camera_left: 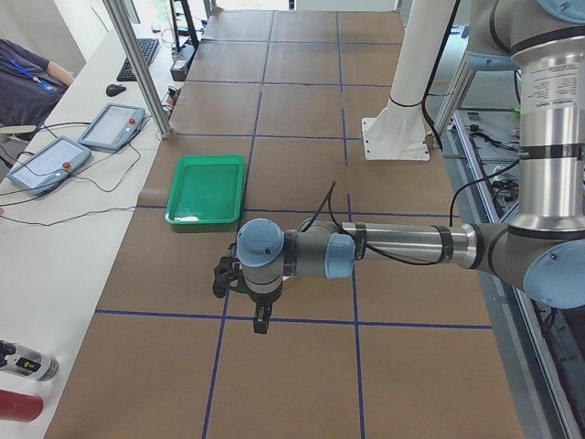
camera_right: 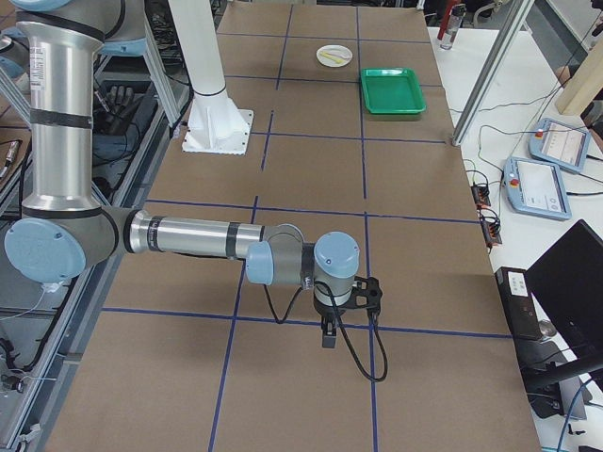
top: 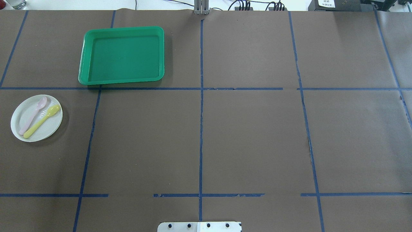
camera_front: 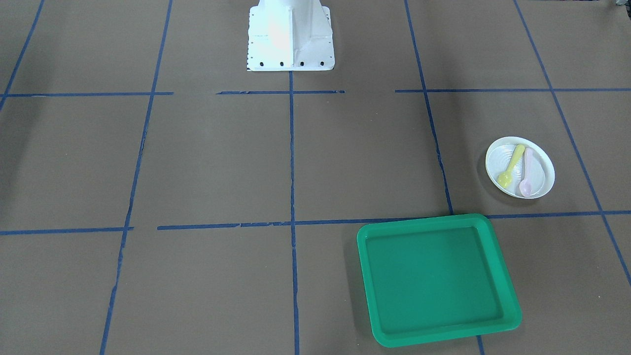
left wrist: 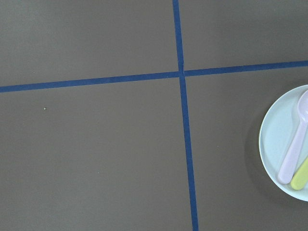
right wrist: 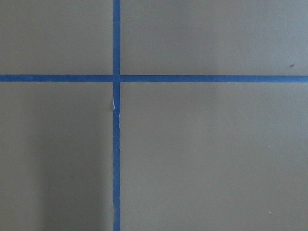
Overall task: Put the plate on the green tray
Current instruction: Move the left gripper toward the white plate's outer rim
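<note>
Desk point(top: 251, 141) in brown paper. On it the green tray point(top: 122, 56) sits empty; the white plate point(top: 48, 127) lies near it but apart, carrying a pink spoon point(top: 33, 116) and yellow spoon point(top: 42, 121). Plate is likely light, stiff, slippery: grip its rim, keep level. Only side views show left fingers point(camera_left: 261, 322) and right fingers point(camera_right: 327, 336); clenched or released, cannot tell.

This is a robotics lab. The table point(top: 251, 138) is covered in brown paper ruled into squares with blue tape point(top: 201, 129). A white robot pedestal point(camera_front: 290, 37) is bolted down at twelve o'clock in the front-facing view. In the left side view, teach pendants point(camera_left: 111, 125) and cables lie on a white bench at ten o'clock, beside an aluminium post point(camera_left: 139, 64). A seated person point(camera_left: 27, 78) is at ten o'clock.
</note>
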You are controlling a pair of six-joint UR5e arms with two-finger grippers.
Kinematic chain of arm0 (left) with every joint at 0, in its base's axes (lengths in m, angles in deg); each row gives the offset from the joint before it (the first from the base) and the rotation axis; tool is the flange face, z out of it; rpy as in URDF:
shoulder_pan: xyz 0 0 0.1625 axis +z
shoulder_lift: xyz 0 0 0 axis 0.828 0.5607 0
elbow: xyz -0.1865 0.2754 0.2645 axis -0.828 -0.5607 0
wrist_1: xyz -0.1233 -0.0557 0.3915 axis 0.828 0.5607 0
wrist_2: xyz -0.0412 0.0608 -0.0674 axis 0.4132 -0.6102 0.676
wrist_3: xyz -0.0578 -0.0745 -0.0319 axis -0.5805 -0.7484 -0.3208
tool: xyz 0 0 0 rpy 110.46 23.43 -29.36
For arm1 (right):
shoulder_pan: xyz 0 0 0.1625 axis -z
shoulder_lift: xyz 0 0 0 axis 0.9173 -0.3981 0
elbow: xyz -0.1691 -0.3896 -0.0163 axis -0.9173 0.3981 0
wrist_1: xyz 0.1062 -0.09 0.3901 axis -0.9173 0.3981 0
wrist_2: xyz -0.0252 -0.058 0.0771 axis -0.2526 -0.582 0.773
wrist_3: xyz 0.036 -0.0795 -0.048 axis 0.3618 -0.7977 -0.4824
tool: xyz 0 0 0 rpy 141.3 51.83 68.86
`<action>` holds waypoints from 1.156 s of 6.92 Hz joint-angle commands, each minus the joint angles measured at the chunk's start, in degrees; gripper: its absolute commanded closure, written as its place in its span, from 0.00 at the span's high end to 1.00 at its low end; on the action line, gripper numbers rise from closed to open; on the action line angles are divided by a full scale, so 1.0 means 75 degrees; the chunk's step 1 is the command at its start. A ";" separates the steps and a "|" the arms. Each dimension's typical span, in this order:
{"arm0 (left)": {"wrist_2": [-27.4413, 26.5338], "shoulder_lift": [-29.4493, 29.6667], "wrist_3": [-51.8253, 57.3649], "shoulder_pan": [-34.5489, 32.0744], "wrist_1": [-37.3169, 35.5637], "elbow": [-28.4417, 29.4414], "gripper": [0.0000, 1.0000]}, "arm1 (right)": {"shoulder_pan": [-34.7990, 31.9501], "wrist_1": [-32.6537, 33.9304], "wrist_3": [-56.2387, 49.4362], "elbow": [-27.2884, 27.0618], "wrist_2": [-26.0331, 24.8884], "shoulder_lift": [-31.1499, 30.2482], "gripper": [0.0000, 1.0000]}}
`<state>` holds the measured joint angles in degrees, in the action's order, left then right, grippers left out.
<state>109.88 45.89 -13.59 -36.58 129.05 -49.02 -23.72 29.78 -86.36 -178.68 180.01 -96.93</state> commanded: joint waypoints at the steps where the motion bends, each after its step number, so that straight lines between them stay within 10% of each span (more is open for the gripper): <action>1: 0.0003 0.0092 -0.0056 0.0001 0.0015 -0.0075 1.00 | 0.0000 0.0000 0.0000 0.0000 0.0000 -0.0002 1.00; 4: -0.0067 0.0291 -0.0103 0.0083 0.0212 -0.0064 1.00 | 0.0000 -0.0011 0.0000 0.0000 0.0000 -0.0002 1.00; 8: -0.0055 0.0280 -0.2122 0.1390 0.3650 0.1290 1.00 | 0.0000 0.0000 0.0000 0.0000 0.0000 -0.0002 1.00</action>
<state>109.53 47.99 -22.68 -30.34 147.86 -43.33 -23.72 29.76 -86.36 -178.66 180.02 -96.95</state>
